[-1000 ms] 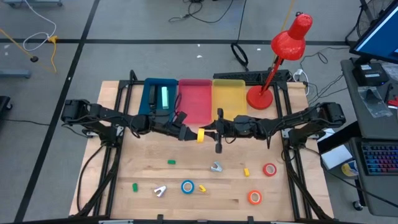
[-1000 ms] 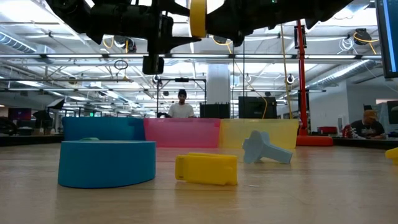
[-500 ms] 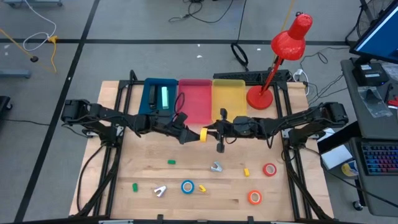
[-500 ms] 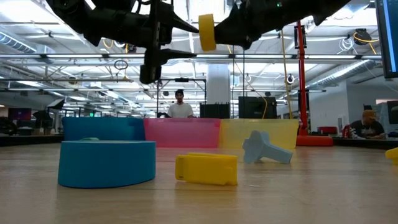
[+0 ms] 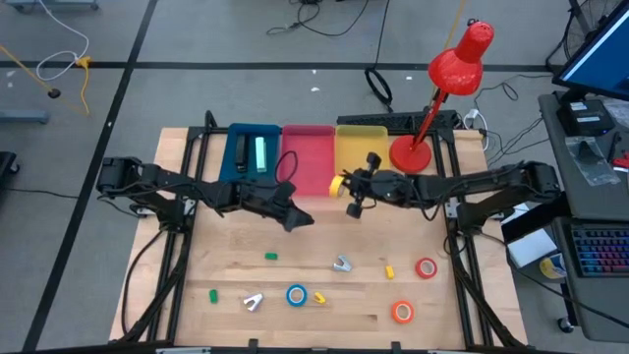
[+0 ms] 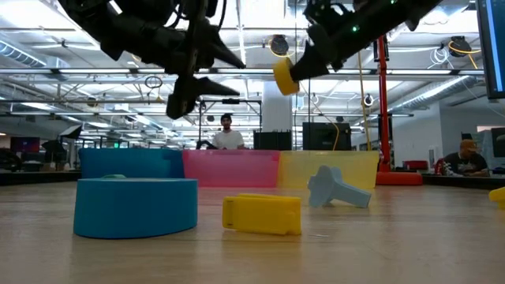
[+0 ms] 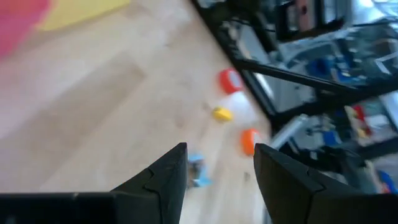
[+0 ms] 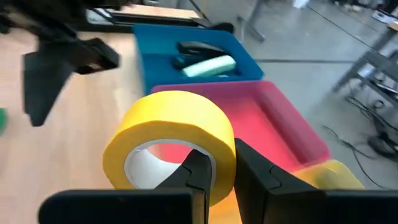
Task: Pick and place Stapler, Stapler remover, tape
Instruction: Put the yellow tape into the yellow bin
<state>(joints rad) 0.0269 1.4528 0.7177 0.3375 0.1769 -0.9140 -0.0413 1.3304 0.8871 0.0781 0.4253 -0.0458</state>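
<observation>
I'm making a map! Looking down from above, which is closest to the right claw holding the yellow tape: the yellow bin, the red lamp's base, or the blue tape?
From the right claw:
1. Yellow bin, just behind it.
2. Red lamp's base, farther right.
3. Blue tape, far off at the table's front.

Left arm reaches in over mid-table, left gripper (image 5: 299, 218) raised clear of the surface — fingers (image 7: 163, 176) parted, nothing between them. Right arm extends toward the table's far middle, right gripper (image 5: 344, 185) held high — fingers pinched through a yellow tape roll (image 8: 171, 142).
</observation>
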